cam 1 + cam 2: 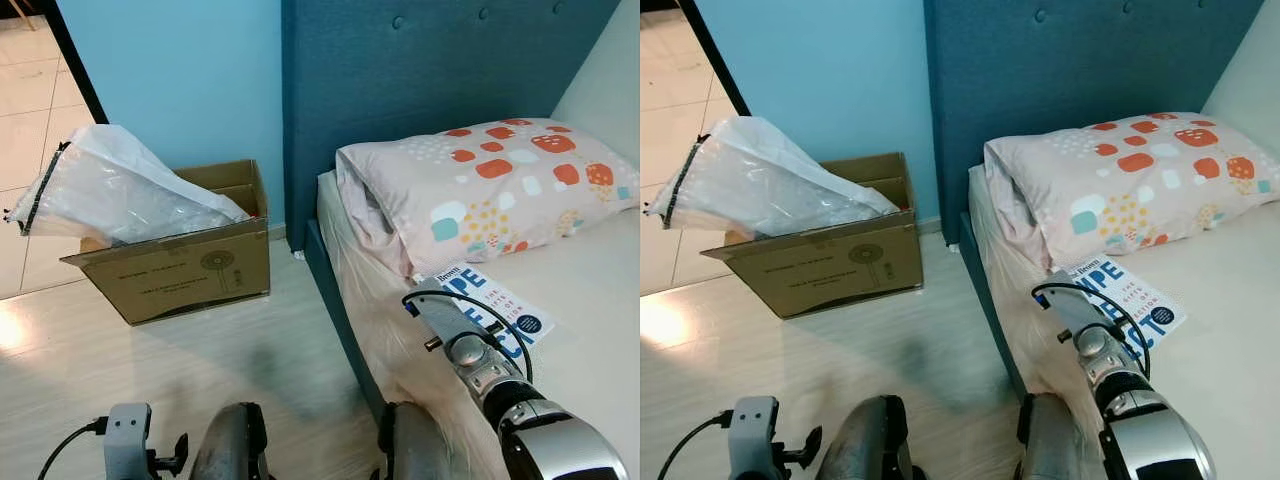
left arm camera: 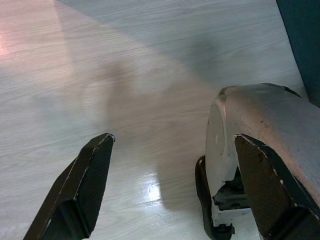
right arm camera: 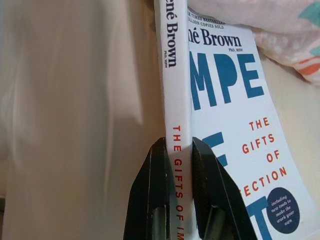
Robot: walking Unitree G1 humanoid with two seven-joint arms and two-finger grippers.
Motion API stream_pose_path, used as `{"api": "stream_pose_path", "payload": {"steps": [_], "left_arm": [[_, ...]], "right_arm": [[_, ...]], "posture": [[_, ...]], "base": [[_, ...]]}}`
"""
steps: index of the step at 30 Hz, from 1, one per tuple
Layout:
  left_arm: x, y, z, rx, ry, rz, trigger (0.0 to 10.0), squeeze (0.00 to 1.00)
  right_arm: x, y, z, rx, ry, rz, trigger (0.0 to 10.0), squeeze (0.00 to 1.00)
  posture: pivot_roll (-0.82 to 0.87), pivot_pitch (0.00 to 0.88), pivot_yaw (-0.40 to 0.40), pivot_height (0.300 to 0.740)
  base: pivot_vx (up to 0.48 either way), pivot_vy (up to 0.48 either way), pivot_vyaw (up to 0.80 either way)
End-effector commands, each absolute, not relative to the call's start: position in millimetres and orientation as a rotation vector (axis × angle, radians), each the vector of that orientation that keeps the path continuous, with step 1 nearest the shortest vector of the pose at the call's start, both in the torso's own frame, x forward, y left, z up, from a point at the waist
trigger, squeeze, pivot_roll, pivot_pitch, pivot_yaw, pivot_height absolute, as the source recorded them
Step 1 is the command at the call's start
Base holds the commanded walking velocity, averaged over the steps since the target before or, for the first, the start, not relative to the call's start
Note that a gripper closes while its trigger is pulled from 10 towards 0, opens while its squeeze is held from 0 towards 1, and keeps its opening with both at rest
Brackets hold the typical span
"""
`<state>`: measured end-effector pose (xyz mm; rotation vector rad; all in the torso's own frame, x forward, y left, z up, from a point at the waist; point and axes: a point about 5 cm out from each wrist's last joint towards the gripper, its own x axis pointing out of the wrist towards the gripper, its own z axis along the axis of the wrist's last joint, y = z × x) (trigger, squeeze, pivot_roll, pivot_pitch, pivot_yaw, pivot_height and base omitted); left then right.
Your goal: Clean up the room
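A white paperback book (image 3: pixel 225 100) with blue and orange lettering lies on the bed (image 1: pixel 590 290) just below the pillow (image 1: pixel 490 180), near the mattress's left edge. My right gripper (image 3: pixel 177 145) is shut on the book's spine, one finger (image 3: pixel 150 190) on each side. The right arm (image 1: pixel 480 370) reaches up over the bed's side to the book (image 1: pixel 505 305). Low at my left side, my left gripper (image 2: pixel 174 139) hangs open over the wooden floor, with nothing between its fingers.
A cardboard box (image 1: pixel 180 270) holding a big clear plastic bag (image 1: pixel 120 190) stands on the floor by the blue wall. The teal headboard (image 1: pixel 420 70) rises behind the pillow. My own leg (image 2: pixel 260 130) is beside the left gripper.
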<state>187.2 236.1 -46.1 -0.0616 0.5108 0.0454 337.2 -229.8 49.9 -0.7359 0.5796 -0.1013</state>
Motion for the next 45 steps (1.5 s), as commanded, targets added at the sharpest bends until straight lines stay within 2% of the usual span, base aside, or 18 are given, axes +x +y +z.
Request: {"api": "stream_pose_path", "payload": {"steps": [1,6,7,12,15,20,26,27,28,31,32,34,36,38,40,41,43,45], "left_arm": [[178,233,-54,-0.079,0.557,0.054,10.0,0.00],[180,232,-54,-0.082,0.555,0.057,10.0,0.00],[181,232,-54,-0.084,0.555,0.058,10.0,0.00],[182,230,-55,-0.090,0.558,0.063,10.0,0.00],[183,231,-57,-0.094,0.578,0.083,10.0,0.00],[180,233,-61,-0.096,0.621,0.107,10.0,0.00],[176,234,-66,-0.098,0.665,0.128,10.0,0.00],[174,235,-67,-0.099,0.681,0.138,10.0,0.00],[172,236,-69,-0.102,0.696,0.149,10.0,0.00],[170,237,-70,-0.105,0.709,0.160,10.0,0.00],[168,238,-72,-0.109,0.728,0.177,10.0,0.00],[168,238,-72,-0.109,0.728,0.177,10.0,0.00],[166,239,-75,-0.123,0.763,0.209,10.0,0.00],[166,239,-75,-0.126,0.776,0.221,10.0,0.00],[170,240,-74,-0.131,0.780,0.248,10.0,0.00],[170,240,-74,-0.131,0.780,0.248,10.0,0.00],[183,242,-68,-0.151,0.741,0.290,10.0,0.00],[192,244,-63,-0.158,0.708,0.305,10.0,0.00]], "right_arm": [[323,-237,33,-0.686,0.688,-0.138,10.0,0.05],[324,-236,35,-0.664,0.685,-0.148,10.0,0.12],[325,-236,35,-0.620,0.689,-0.160,10.0,1.00],[325,-235,35,-0.507,0.699,-0.194,10.0,1.00],[332,-229,41,-0.313,0.683,-0.211,10.0,1.00],[342,-221,52,-0.151,0.656,-0.170,10.0,1.00],[349,-221,62,-0.133,0.646,-0.086,10.0,1.00],[351,-223,67,-0.134,0.647,-0.049,10.0,0.98],[354,-224,72,-0.132,0.640,0.000,10.0,0.00],[357,-223,79,-0.106,0.612,0.059,10.0,0.00],[363,-216,90,-0.060,0.530,0.171,10.0,0.00],[363,-216,90,-0.060,0.530,0.171,10.0,0.00],[365,-198,103,0.095,0.358,0.381,10.0,0.00],[363,-190,100,0.159,0.316,0.421,10.0,0.00],[348,-165,71,0.219,0.364,0.465,10.0,0.00],[348,-165,71,0.219,0.364,0.465,10.0,0.00],[322,-136,30,0.250,0.494,0.494,10.0,0.00],[304,-122,10,0.253,0.568,0.509,10.0,0.00]], "posture": [[0.14,0.211,-0.033,0.573],[0.14,0.206,-0.038,0.573],[0.14,0.200,-0.041,0.573],[0.13,0.192,-0.045,0.573],[0.12,0.154,-0.060,0.573],[0.11,0.116,-0.069,0.573],[0.09,0.063,-0.077,0.573],[0.09,0.054,-0.076,0.573],[0.08,0.040,-0.076,0.573],[0.08,0.030,-0.075,0.573],[0.07,0.007,-0.071,0.573],[0.07,0.007,-0.071,0.573],[0.06,0.000,-0.068,0.573],[0.06,0.000,-0.067,0.578],[0.05,0.000,-0.065,0.588],[0.05,0.000,-0.065,0.588],[0.05,0.000,-0.066,0.598],[0.06,0.000,-0.068,0.603]], "base": [[0.000,0.000,0.00],[0.000,0.000,0.00],[0.000,0.000,0.00],[0.000,0.000,0.00],[0.000,0.000,0.00],[0.000,0.000,0.00],[0.000,0.000,0.00],[0.000,0.000,0.00],[0.000,0.000,0.00],[0.000,0.000,0.00],[0.000,0.000,0.00],[0.000,0.000,0.00],[0.000,0.000,0.00],[0.000,0.000,0.00],[0.000,0.000,0.00],[0.000,0.000,0.00],[0.000,0.000,0.00],[0.000,0.000,0.00]]}}
